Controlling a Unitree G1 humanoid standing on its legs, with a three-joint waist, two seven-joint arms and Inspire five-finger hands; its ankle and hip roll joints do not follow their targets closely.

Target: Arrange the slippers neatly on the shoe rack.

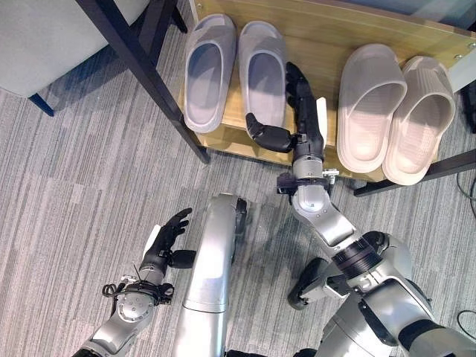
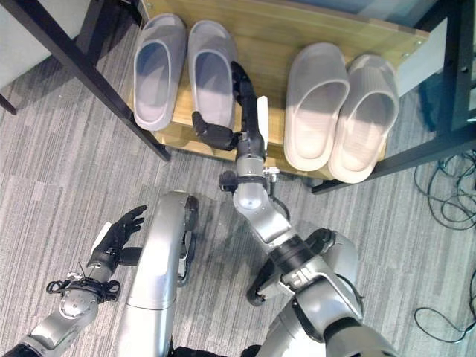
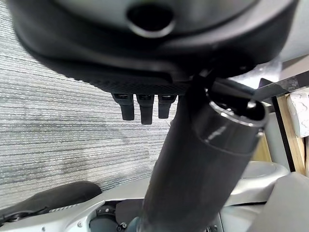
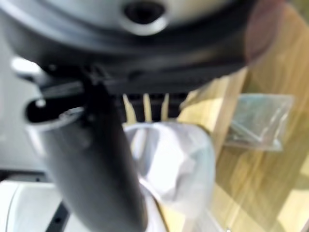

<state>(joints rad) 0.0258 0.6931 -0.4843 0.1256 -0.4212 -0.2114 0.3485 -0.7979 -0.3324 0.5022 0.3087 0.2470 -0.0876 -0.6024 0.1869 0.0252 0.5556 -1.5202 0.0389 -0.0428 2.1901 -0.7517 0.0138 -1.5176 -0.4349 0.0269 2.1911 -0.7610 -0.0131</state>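
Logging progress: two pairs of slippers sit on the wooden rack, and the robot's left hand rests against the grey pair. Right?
Not quite: it is the right hand against the grey pair, as the left eye view shows. The left hand hangs over the carpet. Both pairs do sit on the wooden rack.

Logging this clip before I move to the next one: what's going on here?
The robot is tidying slippers on a wooden shoe rack. Its right robot hand reaches onto the shelf, fingers straight alongside the right slipper of the grey pair, thumb by its heel. The beige pair sits side by side further right. The left robot hand hangs open over the carpet, holding nothing.
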